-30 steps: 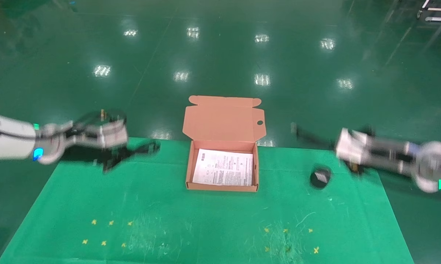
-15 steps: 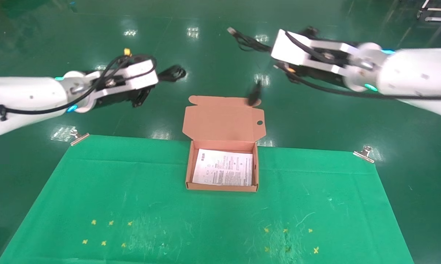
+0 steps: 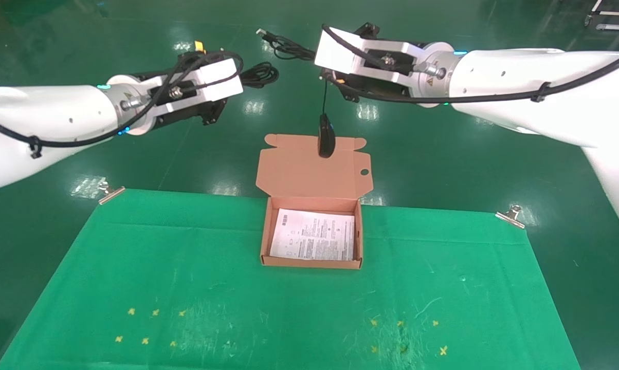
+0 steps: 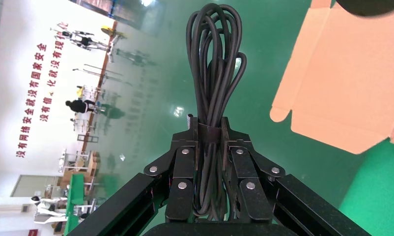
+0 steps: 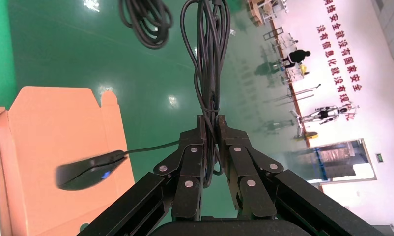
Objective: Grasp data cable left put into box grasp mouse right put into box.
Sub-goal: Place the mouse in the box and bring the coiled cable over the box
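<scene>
Both pickups done, neither item boxed: left pincer [image 4: 211, 184] clamps the data cable [image 4: 214, 73]; right pincer [image 5: 211, 184] clamps the cord [image 5: 207, 59], the mouse [image 3: 325, 136] dangling above the open box [image 3: 312, 263].

Our two arms were clad in smooth white shells, each with a black cable running along the outside and strapped down by black ties. At each wrist sat a silvery metal joint with a small yellow warning sticker and a ring of cyan-green light, then a white boxy housing with black hose looped over it. The left gripper [image 4: 212, 142] and right gripper [image 5: 211, 129] were matte black, built of angled linkage bars pinned with round silver screws, ending in narrow flat fingers [image 4: 237, 169].
</scene>
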`<state>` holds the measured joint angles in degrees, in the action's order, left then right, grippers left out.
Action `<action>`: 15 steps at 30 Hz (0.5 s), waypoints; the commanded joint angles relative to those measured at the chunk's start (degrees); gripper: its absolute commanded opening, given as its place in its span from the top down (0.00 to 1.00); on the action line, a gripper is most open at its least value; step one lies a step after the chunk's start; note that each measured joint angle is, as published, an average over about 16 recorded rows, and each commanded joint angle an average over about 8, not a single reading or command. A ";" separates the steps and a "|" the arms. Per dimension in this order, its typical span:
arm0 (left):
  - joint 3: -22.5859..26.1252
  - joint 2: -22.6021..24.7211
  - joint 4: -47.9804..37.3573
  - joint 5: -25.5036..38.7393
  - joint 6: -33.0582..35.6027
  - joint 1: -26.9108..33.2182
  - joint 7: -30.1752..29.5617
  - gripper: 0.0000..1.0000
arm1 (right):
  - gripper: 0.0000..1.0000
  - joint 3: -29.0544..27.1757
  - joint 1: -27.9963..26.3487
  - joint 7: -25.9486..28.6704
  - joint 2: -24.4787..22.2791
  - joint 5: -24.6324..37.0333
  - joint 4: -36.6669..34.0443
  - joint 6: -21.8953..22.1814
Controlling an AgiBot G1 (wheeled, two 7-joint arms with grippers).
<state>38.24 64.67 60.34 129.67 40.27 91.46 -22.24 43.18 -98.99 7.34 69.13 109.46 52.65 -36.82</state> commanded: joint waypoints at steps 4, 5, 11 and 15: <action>0.11 -0.36 0.56 0.73 0.08 -0.24 -0.15 1.00 | 1.00 0.36 -0.45 -1.43 1.03 -0.68 -1.16 -0.29; 0.13 -0.56 0.42 0.91 0.27 -0.37 -0.28 1.00 | 1.00 0.41 -0.28 -1.47 1.00 -0.75 -1.10 -0.39; 0.37 -2.24 0.48 3.61 1.31 -1.47 -1.40 1.00 | 1.00 0.57 1.20 -1.70 0.91 -1.54 -1.38 -0.76; 0.29 -3.46 1.35 6.33 2.22 -2.26 -3.12 1.00 | 1.00 0.80 2.54 -2.07 1.35 -2.35 -2.22 -1.05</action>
<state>38.40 61.27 61.49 136.35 42.82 89.39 -25.89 44.05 -96.38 5.24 70.67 107.07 50.33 -37.97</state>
